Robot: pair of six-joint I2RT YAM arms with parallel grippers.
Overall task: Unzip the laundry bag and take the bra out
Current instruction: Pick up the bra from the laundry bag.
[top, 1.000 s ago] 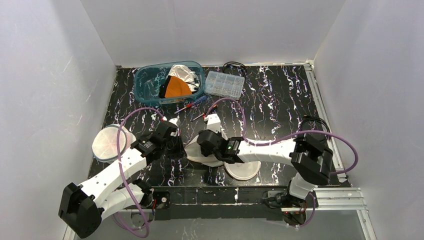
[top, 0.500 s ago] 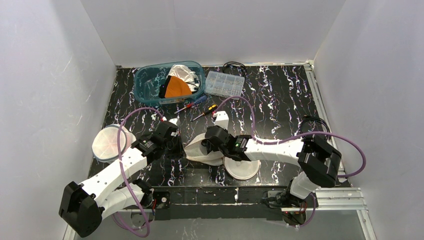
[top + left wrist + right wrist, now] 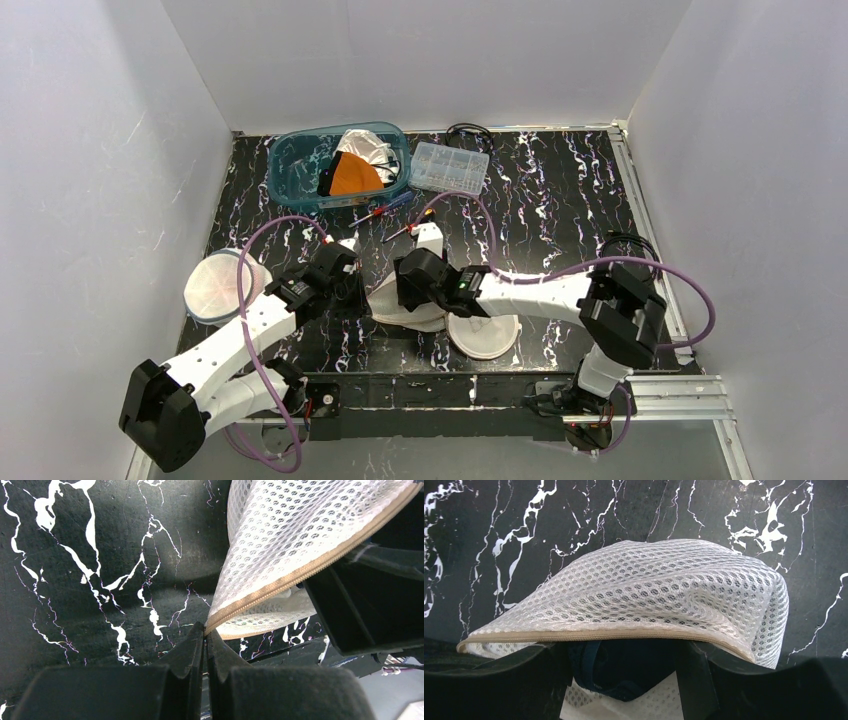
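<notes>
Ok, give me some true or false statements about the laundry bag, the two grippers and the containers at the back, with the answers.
1. The left gripper has its jaws shut on the zipper edge of the laundry bag. True.
2. The laundry bag is zipped closed. False: its mouth gapes, and dark blue fabric shows inside.
3. The right gripper has its jaws clamped together. False: they stand apart at the bag's mouth.
4. The teal bin stands beyond both grippers. True.
5. The clear compartment box lies inside the teal bin. False: it lies beside the bin, on its right in the top view.
</notes>
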